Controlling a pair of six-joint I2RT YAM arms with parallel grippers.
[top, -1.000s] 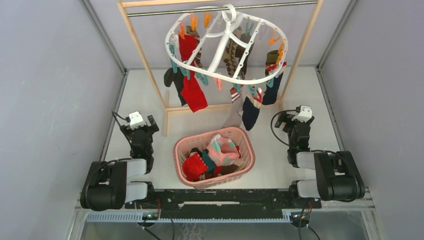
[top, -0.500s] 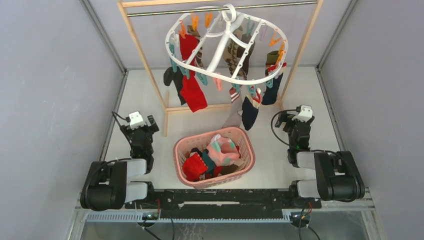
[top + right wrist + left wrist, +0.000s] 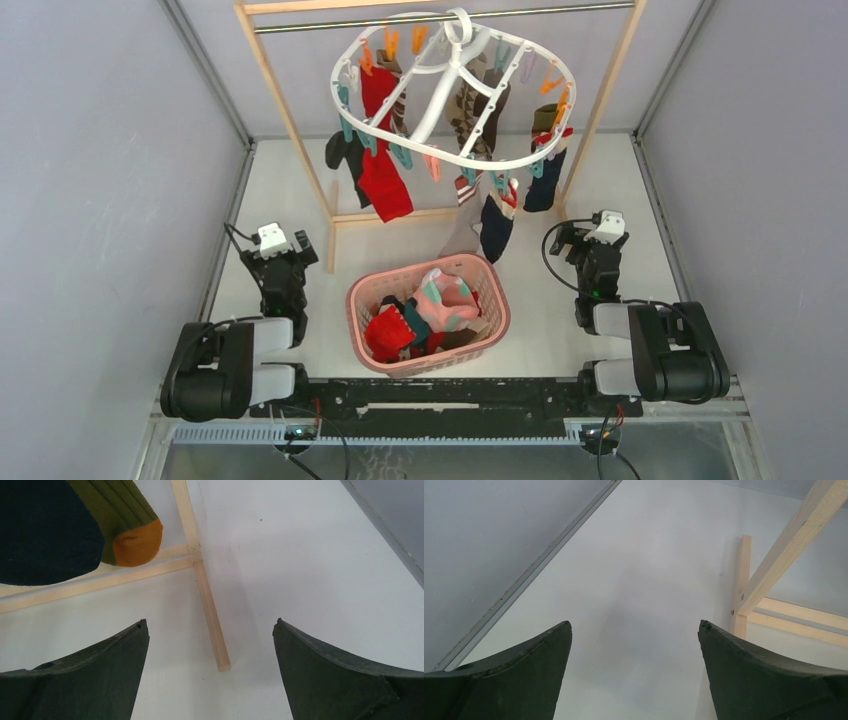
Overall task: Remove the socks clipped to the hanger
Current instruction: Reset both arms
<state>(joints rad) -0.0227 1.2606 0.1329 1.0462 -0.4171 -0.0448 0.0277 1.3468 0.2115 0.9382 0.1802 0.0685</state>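
Where the arms sit folded, at the near edge: the left tool (image 3: 634,625) and the right tool (image 3: 210,622) are both released, jaws wide, nothing between them; the left looks down on the counter, the right on hanging socks and the wooden rail.
Basket: the pink basket (image 3: 430,363) stands between the two arms and already holds several socks, red and pink-teal among them.
Step in hand: I judge it is the reach for the next hanging sock; no sock is touched yet.
Nearest target: the navy sock (image 3: 497,225) hangs lowest at the front rim, just beyond the basket and nearer to the right tool.
How to do it well: take the sock on its body below the clip, not on the clip; pull down and toward the basket until the clip lets go, then release over the basket.
Care: the hanger (image 3: 437,100) hangs only by its hook and is tilted, so a hard pull may swing it; steadying the rim with the left tool could help.
Right wrist view: an olive sock with orange toe (image 3: 132,535) hangs beside a navy one, above the foot of the wooden rail (image 3: 207,610).
Farther socks: the red sock (image 3: 380,175) and a black one are at the left rim, brown patterned ones in the middle.
Writing: no brand, label or text can be read.
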